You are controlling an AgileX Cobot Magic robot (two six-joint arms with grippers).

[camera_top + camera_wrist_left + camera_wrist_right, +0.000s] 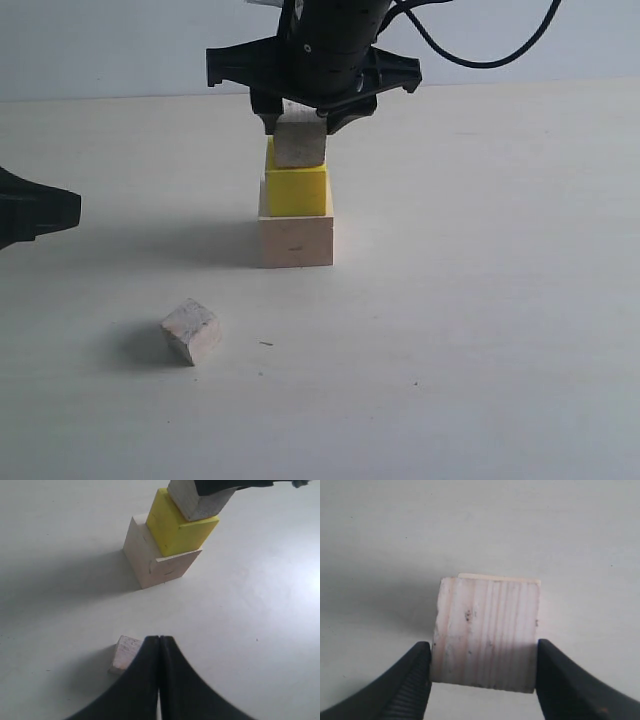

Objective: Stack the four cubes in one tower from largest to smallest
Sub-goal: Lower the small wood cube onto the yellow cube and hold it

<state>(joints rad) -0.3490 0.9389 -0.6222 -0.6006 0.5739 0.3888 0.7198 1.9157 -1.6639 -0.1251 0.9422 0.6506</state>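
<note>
1. Gripping the small wood cube between its fingers, the right gripper holds it on the yellow cube, which sits on the large pale cube.
2. The left wrist view shows the left gripper with its fingers pressed together and empty, beside the smallest cube on the table.

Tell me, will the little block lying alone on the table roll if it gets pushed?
Probably not: the little block has flat faces, so it should slide, not roll. It looks like stiff wood, so squeezing shouldn't bend it. Being small, it's likely light.
</note>
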